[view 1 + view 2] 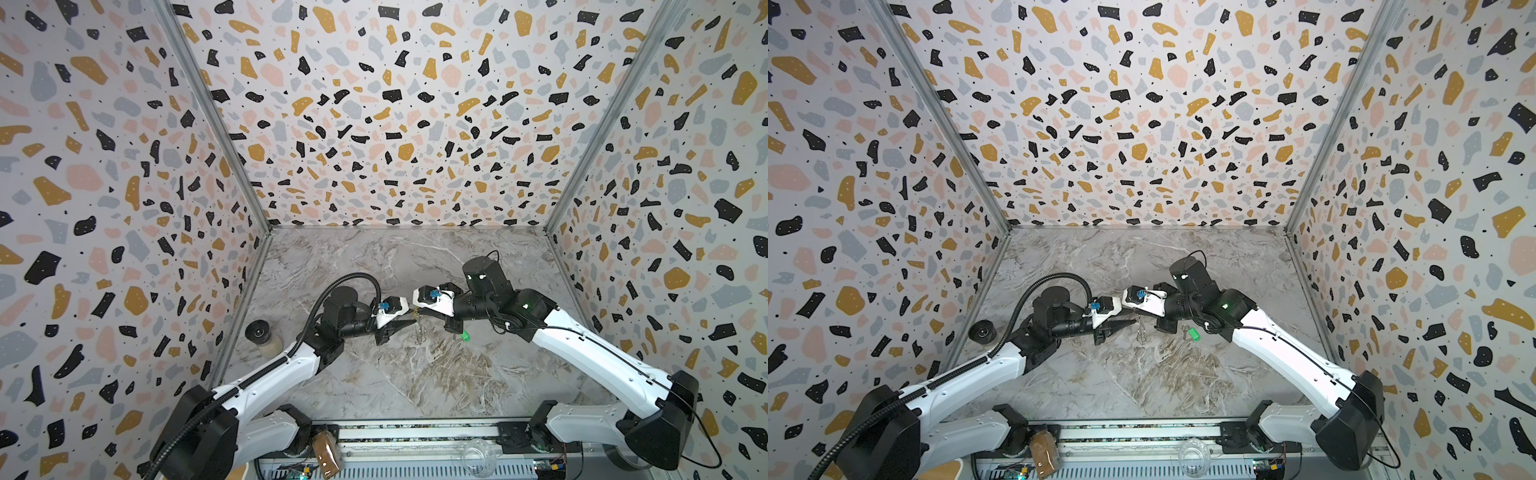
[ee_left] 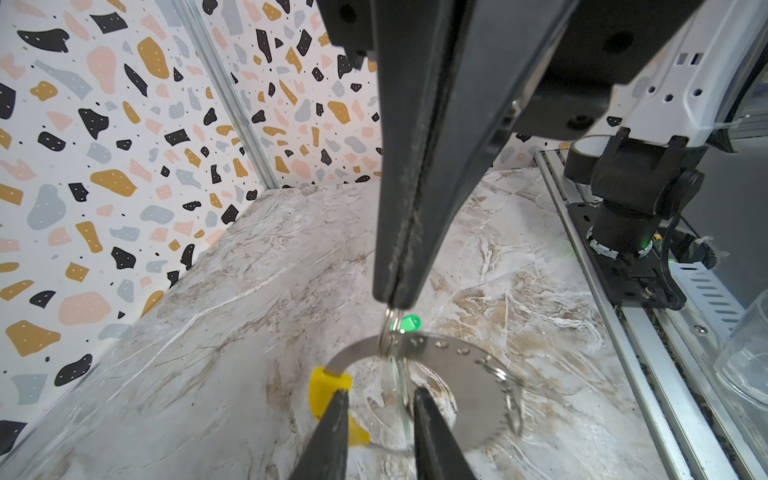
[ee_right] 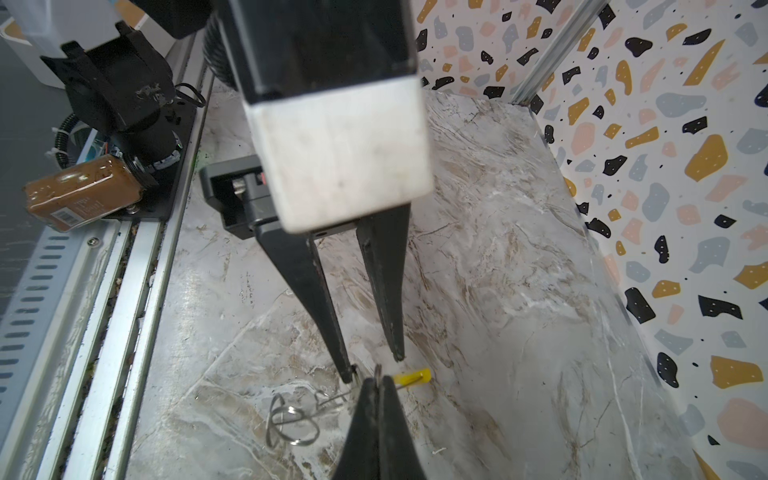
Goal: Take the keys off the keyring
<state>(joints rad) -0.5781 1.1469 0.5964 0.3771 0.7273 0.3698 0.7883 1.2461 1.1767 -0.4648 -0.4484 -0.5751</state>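
left gripper (image 2: 380,392) sat closest, its jaws partly apart, gripping nothing, straddling a pale streak (image 2: 401,399), perhaps the whitish key. right gripper (image 2: 395,297) had its jaws pinched shut on a small ring (image 2: 390,332), from which the keyring (image 2: 461,374) hung over the counter (image 2: 249,332). green key (image 2: 409,323) lay apart on the counter, apparently freed, so one key seemingly remained. the next move called for closing on it firmly and working it off. that streak was too blurred to confirm.
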